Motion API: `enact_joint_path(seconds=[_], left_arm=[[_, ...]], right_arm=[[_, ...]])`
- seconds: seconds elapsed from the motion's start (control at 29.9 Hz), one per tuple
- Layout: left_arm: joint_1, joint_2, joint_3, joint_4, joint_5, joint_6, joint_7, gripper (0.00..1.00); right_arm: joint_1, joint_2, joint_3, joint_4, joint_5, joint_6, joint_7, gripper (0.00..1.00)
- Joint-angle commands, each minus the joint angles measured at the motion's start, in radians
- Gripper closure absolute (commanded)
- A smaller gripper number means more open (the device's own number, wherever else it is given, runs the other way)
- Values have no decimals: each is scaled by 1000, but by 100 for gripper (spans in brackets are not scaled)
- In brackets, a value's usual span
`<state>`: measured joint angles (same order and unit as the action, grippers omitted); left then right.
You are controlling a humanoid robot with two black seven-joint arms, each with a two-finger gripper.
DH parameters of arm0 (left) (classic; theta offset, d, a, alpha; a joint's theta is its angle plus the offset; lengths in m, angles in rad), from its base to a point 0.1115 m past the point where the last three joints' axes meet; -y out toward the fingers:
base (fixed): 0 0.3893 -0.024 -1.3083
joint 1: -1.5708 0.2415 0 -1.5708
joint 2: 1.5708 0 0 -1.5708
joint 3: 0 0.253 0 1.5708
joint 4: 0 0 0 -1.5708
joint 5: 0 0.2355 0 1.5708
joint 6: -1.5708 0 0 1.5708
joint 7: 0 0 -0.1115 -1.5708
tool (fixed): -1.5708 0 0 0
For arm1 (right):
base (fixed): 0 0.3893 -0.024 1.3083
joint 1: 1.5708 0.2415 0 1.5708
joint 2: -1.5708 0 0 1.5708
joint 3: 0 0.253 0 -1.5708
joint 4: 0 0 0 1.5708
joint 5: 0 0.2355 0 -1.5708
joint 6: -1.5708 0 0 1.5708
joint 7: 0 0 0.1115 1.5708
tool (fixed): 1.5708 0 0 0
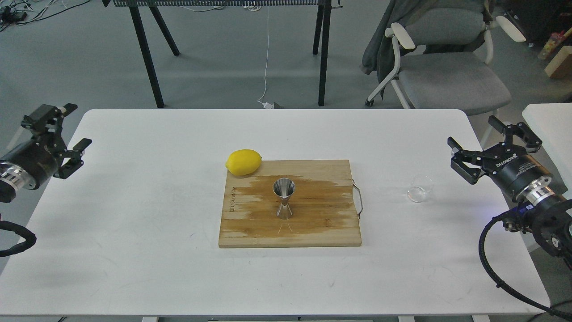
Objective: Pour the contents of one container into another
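Note:
The shiny steel jigger (283,198) stands upright in the middle of the wooden cutting board (313,228). A small clear glass cup (420,188) sits on the white table to the right of the board. My right gripper (491,143) hovers open just right of and slightly above the cup, holding nothing. Far off at the table's left edge my left gripper (67,129) is open and empty, well away from both containers.
A yellow lemon (243,162) lies at the board's back left corner. The board has a wet dark stain and a metal handle (359,197) on its right side. A grey chair (447,67) and black table legs stand behind the white table (156,250).

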<state>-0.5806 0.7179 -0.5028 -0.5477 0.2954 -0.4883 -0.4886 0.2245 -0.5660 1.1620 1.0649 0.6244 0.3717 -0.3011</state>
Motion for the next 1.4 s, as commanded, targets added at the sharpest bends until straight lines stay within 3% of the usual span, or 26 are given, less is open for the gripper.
enact_joint_path(seconds=[0.0,0.1,0.23,0.4,0.7,1.37], left_arm=[[-4,-29,0,51,-163,0,0,1],[11,-37,0,51,-283,0,0,1],[54,-69,1,51,-386,0,0,1],[68,-94,1,52,-389,0,0,1],[87,-100,1,52,-391,0,0,1],[97,-146,3,106,-389,0,0,1]], right_arm=[[-91,-3,11,127,70,-82,5,0],[-160,12,31,168,84,-131,34,0],[-201,60,36,162,87,-163,115,0],[-200,119,51,161,90,-307,183,0],[-163,195,61,139,81,-490,209,0],[-45,262,41,44,24,-651,237,0]])
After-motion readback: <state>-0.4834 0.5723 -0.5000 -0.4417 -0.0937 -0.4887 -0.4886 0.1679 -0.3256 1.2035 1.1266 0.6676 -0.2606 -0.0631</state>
